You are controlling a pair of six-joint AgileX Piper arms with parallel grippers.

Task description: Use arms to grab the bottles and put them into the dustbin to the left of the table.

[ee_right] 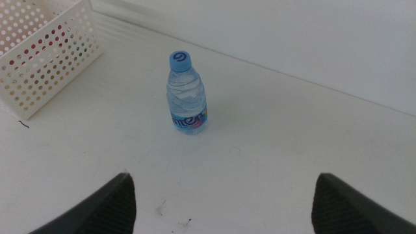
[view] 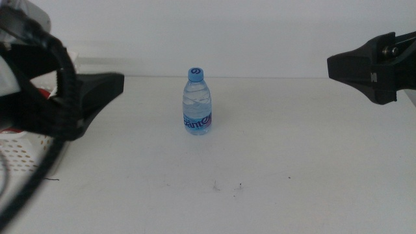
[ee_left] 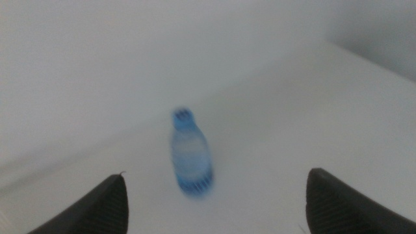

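A short clear water bottle [view: 197, 103] with a blue cap stands upright near the middle of the white table [view: 292, 162]. It also shows in the left wrist view [ee_left: 190, 154], blurred, and in the right wrist view [ee_right: 186, 94]. My left gripper [view: 97, 91] hangs above the table's left side, left of the bottle and apart from it, open and empty [ee_left: 214, 205]. My right gripper [view: 364, 65] hangs at the far right, well away from the bottle, open and empty [ee_right: 224, 205]. The white perforated dustbin [view: 26, 151] stands at the left edge, partly hidden by the left arm.
The dustbin shows in the right wrist view [ee_right: 45, 55], and red and green colours show through its holes. I cannot tell what they are. Thick black cables [view: 45, 162] of the left arm hang over the table's left front. Small dark specks [view: 240, 187] lie at the front.
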